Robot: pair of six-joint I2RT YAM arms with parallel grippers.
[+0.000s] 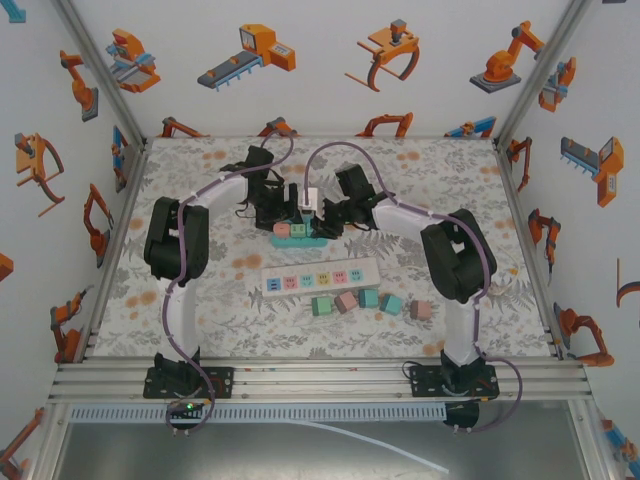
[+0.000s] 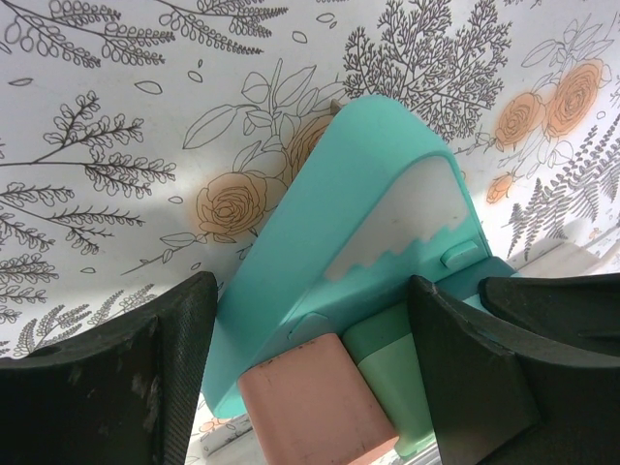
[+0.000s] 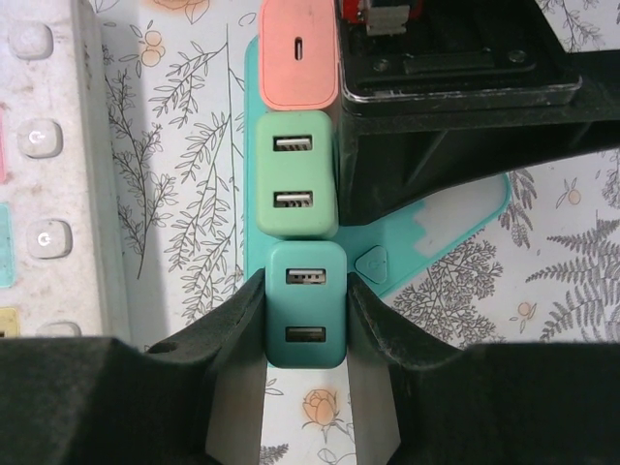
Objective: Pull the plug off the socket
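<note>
A teal socket strip (image 3: pixel 436 218) lies at the back middle of the table (image 1: pixel 300 241). A pink plug (image 3: pixel 298 53), a light green plug (image 3: pixel 295 174) and a teal plug (image 3: pixel 306 305) stand in a row on it. My right gripper (image 3: pixel 306 312) is shut on the teal plug, one pad on each side. In the left wrist view the socket strip (image 2: pixel 368 194) runs between the fingers of my left gripper (image 2: pixel 312 300), which clamps it across its width beside the pink plug (image 2: pixel 315 402) and the green plug (image 2: pixel 392 368). Whether the teal plug's pins are still seated is hidden.
A white power strip (image 1: pixel 323 276) with pastel sockets lies nearer the front, seen along the left edge as the white power strip (image 3: pixel 48 165). Several loose plugs (image 1: pixel 370 300) sit in a row in front of it. Both arms crowd the teal strip.
</note>
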